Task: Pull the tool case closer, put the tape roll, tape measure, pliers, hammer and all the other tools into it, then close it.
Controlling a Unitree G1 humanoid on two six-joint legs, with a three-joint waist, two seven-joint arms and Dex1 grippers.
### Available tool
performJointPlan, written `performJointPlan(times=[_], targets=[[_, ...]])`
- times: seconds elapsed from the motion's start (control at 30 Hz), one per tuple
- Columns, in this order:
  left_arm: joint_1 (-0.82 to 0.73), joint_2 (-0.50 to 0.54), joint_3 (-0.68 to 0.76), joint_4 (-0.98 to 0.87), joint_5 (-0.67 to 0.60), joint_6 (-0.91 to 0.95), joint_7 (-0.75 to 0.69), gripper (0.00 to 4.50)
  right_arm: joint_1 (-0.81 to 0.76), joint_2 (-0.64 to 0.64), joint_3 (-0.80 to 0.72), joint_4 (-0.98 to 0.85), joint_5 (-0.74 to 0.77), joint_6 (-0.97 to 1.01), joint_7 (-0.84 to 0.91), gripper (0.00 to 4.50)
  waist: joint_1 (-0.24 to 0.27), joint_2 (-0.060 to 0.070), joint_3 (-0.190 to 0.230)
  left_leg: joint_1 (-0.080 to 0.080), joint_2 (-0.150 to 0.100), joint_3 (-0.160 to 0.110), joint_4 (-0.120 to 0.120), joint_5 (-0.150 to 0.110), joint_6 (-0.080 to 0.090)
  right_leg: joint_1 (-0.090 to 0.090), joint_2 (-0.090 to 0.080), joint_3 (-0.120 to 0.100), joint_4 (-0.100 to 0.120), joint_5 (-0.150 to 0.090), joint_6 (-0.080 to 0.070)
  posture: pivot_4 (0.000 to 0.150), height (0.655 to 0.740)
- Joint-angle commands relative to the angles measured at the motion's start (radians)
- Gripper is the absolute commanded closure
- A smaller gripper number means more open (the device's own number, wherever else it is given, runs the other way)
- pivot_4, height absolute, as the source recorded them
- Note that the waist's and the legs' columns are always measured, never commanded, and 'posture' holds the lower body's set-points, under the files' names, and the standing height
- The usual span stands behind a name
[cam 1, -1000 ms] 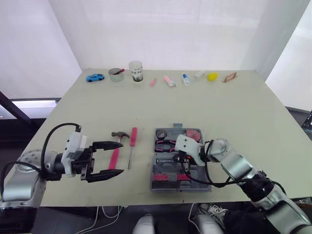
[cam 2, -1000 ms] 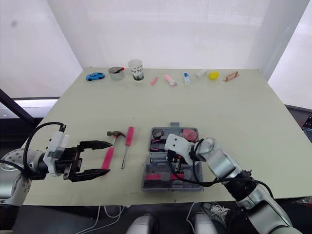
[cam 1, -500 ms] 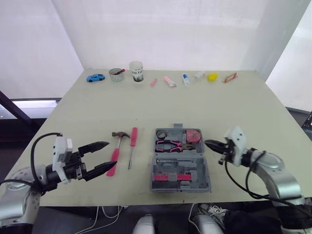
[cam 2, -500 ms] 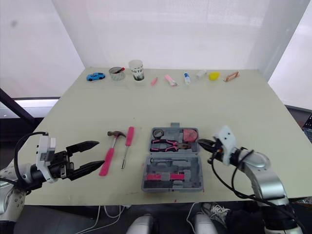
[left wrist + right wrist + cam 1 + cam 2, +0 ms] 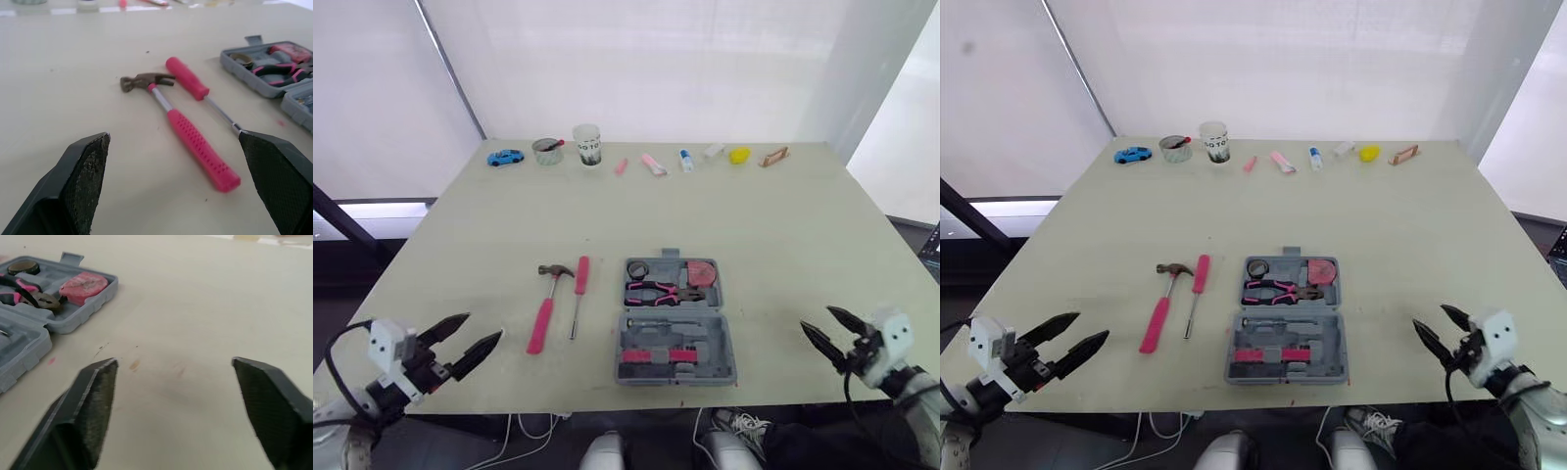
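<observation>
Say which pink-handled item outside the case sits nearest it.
The screwdriver, with the thin straight shaft, lies beside the case; the claw-headed hammer lies farther left.

tool case (image 5: pixel 708 336): grey matt plastic | hammer (image 5: pixel 544 308): metal head, dimpled pink grip | table (image 5: pixel 783 225): matt

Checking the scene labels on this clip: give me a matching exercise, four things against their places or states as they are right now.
Things:
1. hammer
2. pliers
3. blue toy car
4. right gripper

Places or states:
A. inside the open tool case
B. open and empty, over the near right part of the table
C. flat on the table beside the screwdriver, left of the case
D. in the row of small things along the far edge

Pairs: 1-C, 2-A, 3-D, 4-B
</observation>
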Motion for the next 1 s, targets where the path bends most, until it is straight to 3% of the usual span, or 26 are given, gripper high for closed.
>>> performJointPlan(times=[0.03, 0.27, 0.47, 0.7, 1.0], targets=[[0.066, -0.030, 0.056, 0.028, 0.016, -0.054, 0.054, 0.00, 0.074, -0.001, -0.107, 0.064, 0.061, -0.096, 0.027, 0.05, 0.000, -0.001, -0.001, 0.000, 0.000, 0.000, 0.000, 0.000, 0.000, 0.001, 0.000, 0.000, -0.001, 0.000, 0.000, 0.150, 0.7400], [0.132, -0.068, 0.067, 0.065, 0.027, -0.097, 0.100, 0.00, 0.127, 0.012, -0.186, 0.211, 0.093, -0.183, 0.007, 0.05, 0.000, -0.002, -0.002, 0.001, 0.000, 0.001, 0.000, 0.000, 0.000, 0.001, -0.001, 0.000, -0.001, 0.000, 0.000, 0.150, 0.7400], [0.115, -0.112, 0.055, 0.013, 0.020, -0.086, 0.183, 0.00, 0.126, 0.035, -0.176, 0.250, 0.079, -0.237, -0.033, 0.05, 0.000, 0.000, -0.003, 0.013, 0.005, 0.000, -0.003, 0.000, 0.000, 0.007, -0.003, 0.003, -0.001, -0.002, 0.002, 0.150, 0.7400], [0.019, -0.099, 0.034, -0.062, 0.028, 0.060, 0.335, 0.00, 0.112, -0.010, -0.110, 0.119, 0.133, -0.139, 0.043, 0.05, 0.000, 0.000, -0.003, 0.013, 0.005, 0.001, -0.003, 0.000, 0.000, 0.008, -0.003, 0.004, -0.001, -0.001, 0.002, 0.150, 0.7400], [-0.206, -0.095, -0.111, -0.146, 0.133, 0.236, 0.549, 0.00, -0.003, -0.095, 0.116, -0.145, 0.142, -0.021, 0.150, 0.05, 0.000, 0.000, -0.003, 0.014, 0.000, 0.004, -0.003, 0.000, 0.000, 0.012, -0.002, 0.002, -0.001, 0.001, -0.001, 0.150, 0.7400]])
